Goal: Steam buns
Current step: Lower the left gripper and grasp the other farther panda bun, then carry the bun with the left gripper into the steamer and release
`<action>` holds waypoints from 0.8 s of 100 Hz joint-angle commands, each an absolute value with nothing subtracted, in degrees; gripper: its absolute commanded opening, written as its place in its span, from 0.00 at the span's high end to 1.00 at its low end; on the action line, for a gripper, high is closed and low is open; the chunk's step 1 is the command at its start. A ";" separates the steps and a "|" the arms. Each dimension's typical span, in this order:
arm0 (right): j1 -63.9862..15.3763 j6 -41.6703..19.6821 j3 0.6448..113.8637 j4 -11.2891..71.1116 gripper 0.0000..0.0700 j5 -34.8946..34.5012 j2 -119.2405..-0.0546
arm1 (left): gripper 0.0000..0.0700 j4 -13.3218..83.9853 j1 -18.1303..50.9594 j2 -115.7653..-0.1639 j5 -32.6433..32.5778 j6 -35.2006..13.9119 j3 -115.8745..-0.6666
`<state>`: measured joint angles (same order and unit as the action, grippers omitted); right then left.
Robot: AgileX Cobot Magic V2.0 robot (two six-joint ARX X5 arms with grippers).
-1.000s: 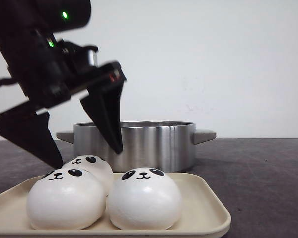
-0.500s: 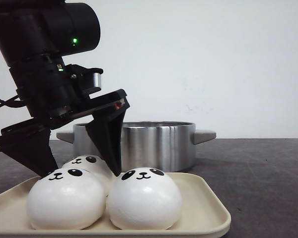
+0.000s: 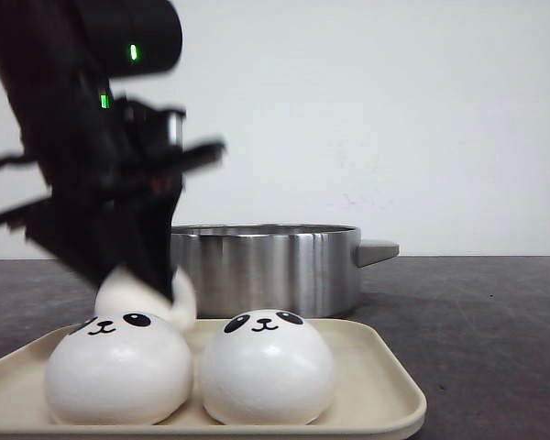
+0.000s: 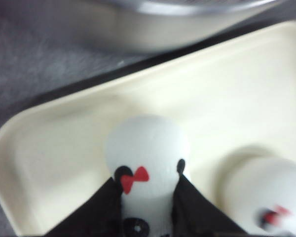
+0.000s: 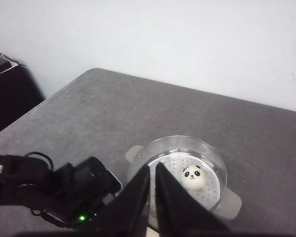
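The left gripper (image 3: 133, 275), open over the tray (image 3: 385, 385) a moment ago, now has its fingers clamped on a bun (image 4: 147, 155), lifting it potward.

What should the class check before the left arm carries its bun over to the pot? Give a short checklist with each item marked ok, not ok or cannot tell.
1. Left tool shut on the bun: ok, fingers flank it on both sides in the left wrist view.
2. Bun lifted off the tray: ok, it hangs above the two buns on the tray in the front view.
3. Grip firm enough for the carry: cannot tell, the arm is blurred.
4. Room in the pot: ok, one bun sits on its perforated floor with space around it.
5. Right tool out of the way: ok, it is above the pot, shut and empty.
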<state>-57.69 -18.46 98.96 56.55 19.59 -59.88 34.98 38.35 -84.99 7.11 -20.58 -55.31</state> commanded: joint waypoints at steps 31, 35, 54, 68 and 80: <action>-58.37 -18.72 99.96 56.25 0.98 19.55 -60.31 | 0.99 30.33 40.91 -70.61 3.01 -20.14 -63.96; -58.37 -18.57 99.96 56.25 0.98 19.55 -60.31 | 0.99 29.71 40.18 -70.85 1.61 -19.53 -65.54; -58.37 -17.54 99.96 56.25 0.98 19.59 -60.36 | 0.99 29.15 35.07 -79.48 1.52 -15.57 -74.76; -58.37 -17.54 99.96 56.47 0.98 19.59 -60.38 | 0.99 28.73 32.53 -89.32 1.48 -13.91 -81.10; -58.37 -17.61 99.94 57.23 0.98 19.59 -60.60 | 0.99 28.73 31.18 -97.71 0.99 -13.93 -85.30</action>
<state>-57.69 -18.02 98.96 57.12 19.55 -59.88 29.10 31.40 -93.34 1.43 -15.05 -82.65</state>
